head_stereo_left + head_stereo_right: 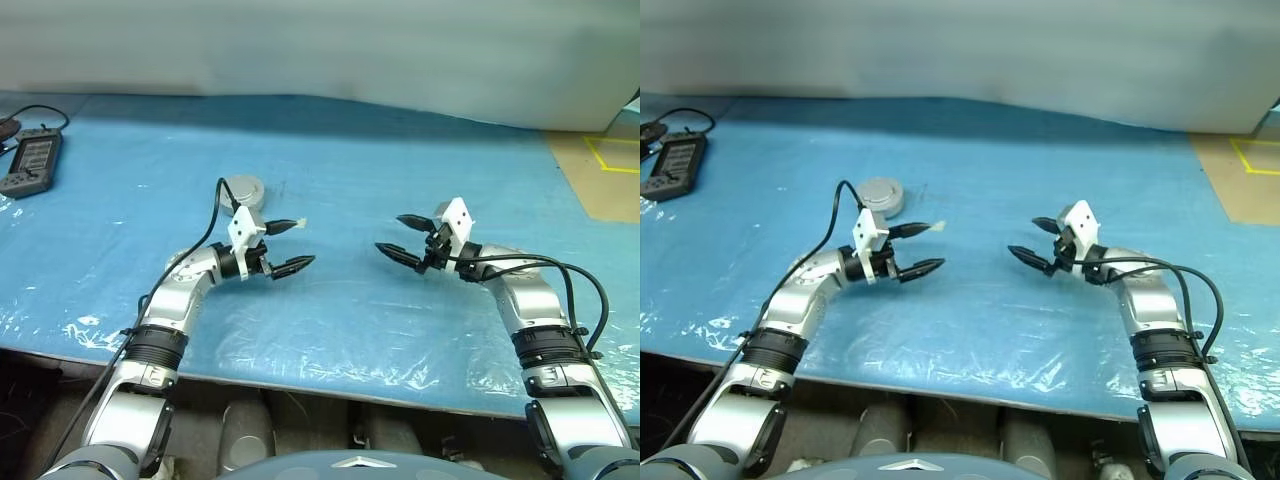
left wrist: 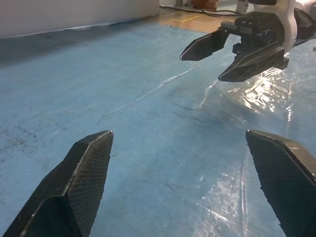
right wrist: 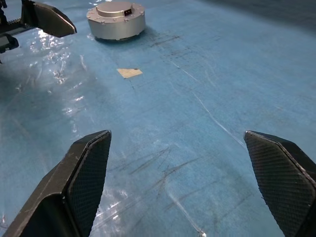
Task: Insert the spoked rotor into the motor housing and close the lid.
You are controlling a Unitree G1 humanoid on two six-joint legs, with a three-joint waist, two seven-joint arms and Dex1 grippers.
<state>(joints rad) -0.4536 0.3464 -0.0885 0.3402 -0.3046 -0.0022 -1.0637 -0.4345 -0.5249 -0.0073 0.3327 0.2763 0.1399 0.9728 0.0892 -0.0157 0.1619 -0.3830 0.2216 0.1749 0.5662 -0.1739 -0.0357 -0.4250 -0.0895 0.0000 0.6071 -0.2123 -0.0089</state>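
Left gripper (image 1: pixel 296 246) and right gripper (image 1: pixel 400 240) both spread wide and empty, tips facing each other over the blue table (image 1: pixel 340 170). Beyond the left gripper, closed silver motor housing (image 3: pixel 116 19) resting flat, untouched. Risk: swinging the left gripper outward, knocking the housing askew.

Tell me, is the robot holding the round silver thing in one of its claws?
No, the round silver thing sits alone on the blue table cover, and the left gripper and right gripper are both open and empty.
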